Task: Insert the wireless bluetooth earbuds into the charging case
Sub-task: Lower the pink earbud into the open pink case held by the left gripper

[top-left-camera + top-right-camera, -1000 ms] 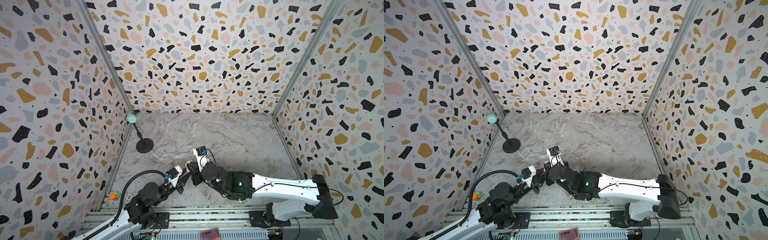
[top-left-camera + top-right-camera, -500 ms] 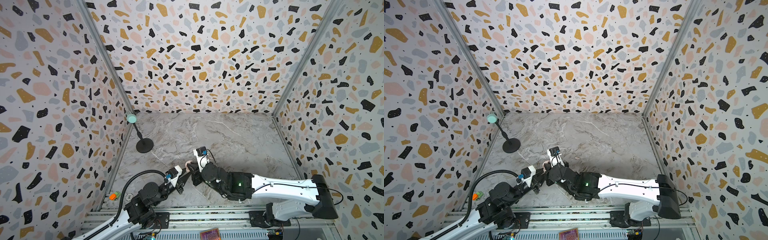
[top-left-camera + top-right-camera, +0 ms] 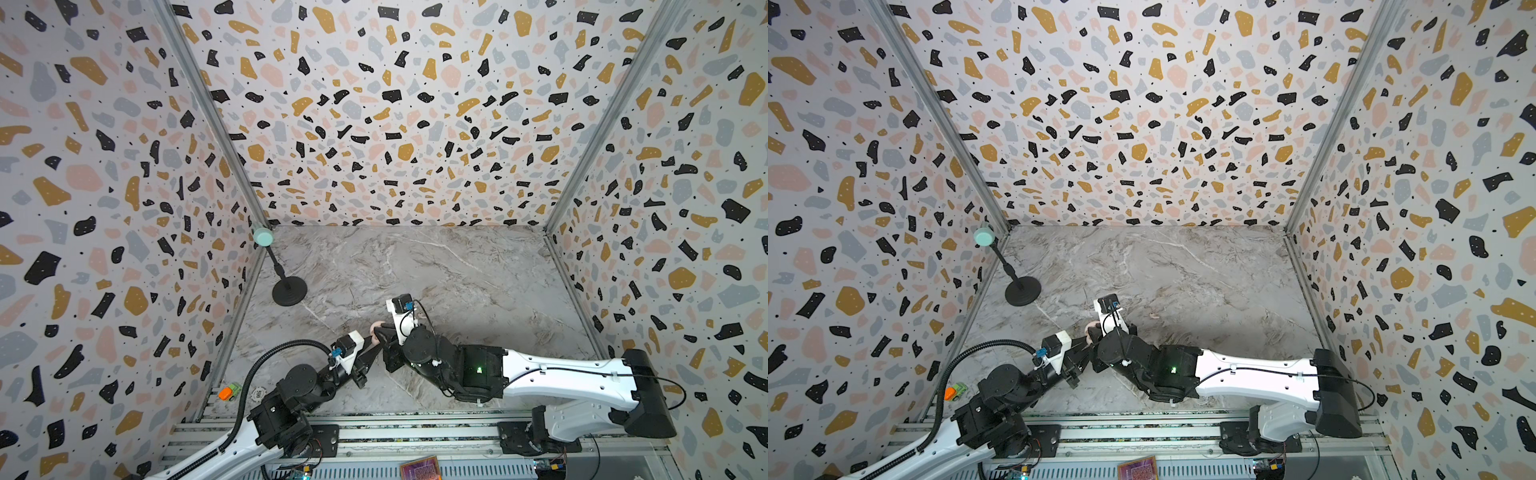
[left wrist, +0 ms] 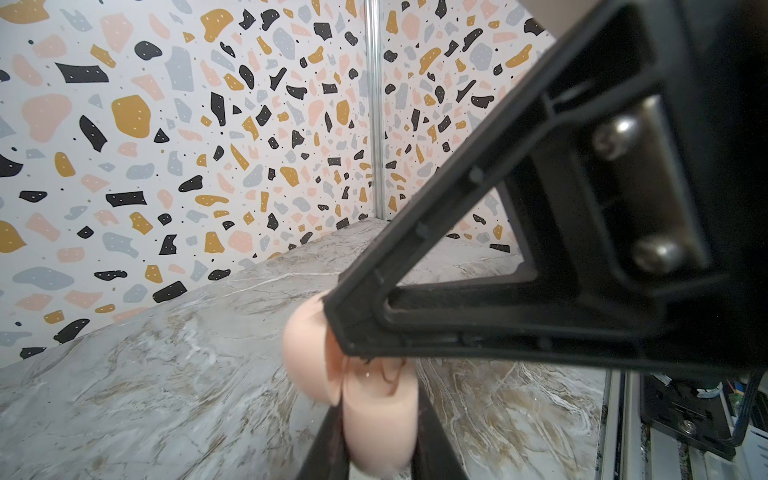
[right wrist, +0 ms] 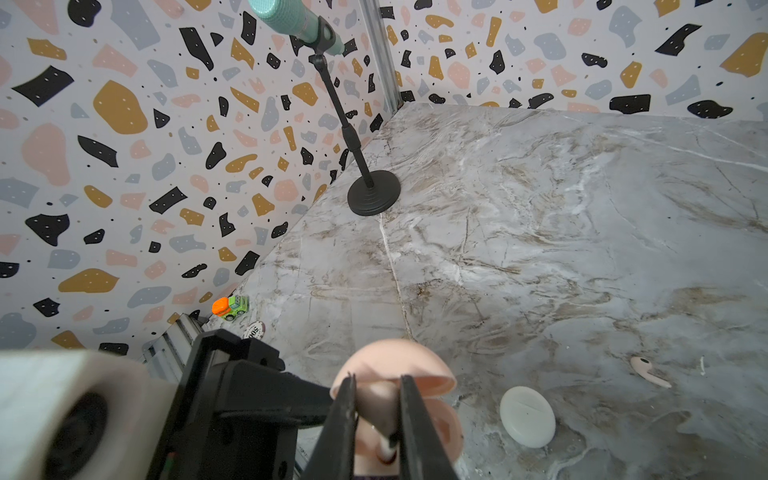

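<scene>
My left gripper (image 4: 380,415) is shut on the base of a pale pink charging case (image 4: 382,428), held well above the table with its lid (image 4: 307,357) swung open. My right gripper (image 5: 378,380) is shut on a pale pink earbud (image 5: 376,405), stem end down at the case's inner socket. In both top views the two grippers meet over the case (image 3: 376,332) near the table's front centre. A second pink earbud (image 5: 648,372) lies loose on the table. A closed white round case (image 5: 527,417) sits beside the pink one.
A black microphone stand (image 3: 289,291) with a teal head stands at the back left. A small orange and green toy car (image 3: 230,390) and a round chip (image 5: 254,331) lie by the left wall near the front rail. Patterned walls enclose the marble table (image 3: 457,270).
</scene>
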Motion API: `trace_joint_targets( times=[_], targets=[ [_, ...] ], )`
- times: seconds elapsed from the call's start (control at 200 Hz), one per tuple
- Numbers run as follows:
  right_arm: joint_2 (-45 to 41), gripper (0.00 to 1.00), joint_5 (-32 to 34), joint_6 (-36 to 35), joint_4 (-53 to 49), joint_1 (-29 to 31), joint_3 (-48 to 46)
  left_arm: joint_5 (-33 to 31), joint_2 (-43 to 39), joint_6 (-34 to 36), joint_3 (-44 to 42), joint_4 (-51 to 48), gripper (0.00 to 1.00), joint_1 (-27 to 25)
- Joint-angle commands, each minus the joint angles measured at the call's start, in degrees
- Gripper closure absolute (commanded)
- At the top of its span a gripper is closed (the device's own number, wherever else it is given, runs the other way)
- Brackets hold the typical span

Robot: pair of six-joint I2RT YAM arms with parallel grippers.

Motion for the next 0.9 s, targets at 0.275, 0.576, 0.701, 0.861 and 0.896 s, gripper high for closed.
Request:
trace_joint_targets(
  times=[0.275,0.576,0.701,0.861,0.896],
  targets=[
    [0.5,0.98,-1.5,-0.3,-0.6,0.7,0.2,0.2,-1.0,-0.4,1.3,4.7,1.0,0.4],
    [0.9,0.93,-1.8,-0.2,-0.6,0.7,0.3,0.2,-1.3,-0.3,1.3,4.6,1.0,0.4],
    [0.8,0.9,-1.9,-0.3,-0.6,0.8,0.4,0.3,-1.2,-0.3,1.3,4.6,1.0,0.3],
    [0.6,0.88,-1.9,-0.2,-0.6,0.8,0.4,0.3,-1.1,-0.3,1.2,4.6,1.0,0.3],
    [0.6,0.88,-1.8,-0.2,-0.7,0.8,0.3,0.3,-1.1,-0.3,1.2,4.6,1.0,0.4]
  ],
)
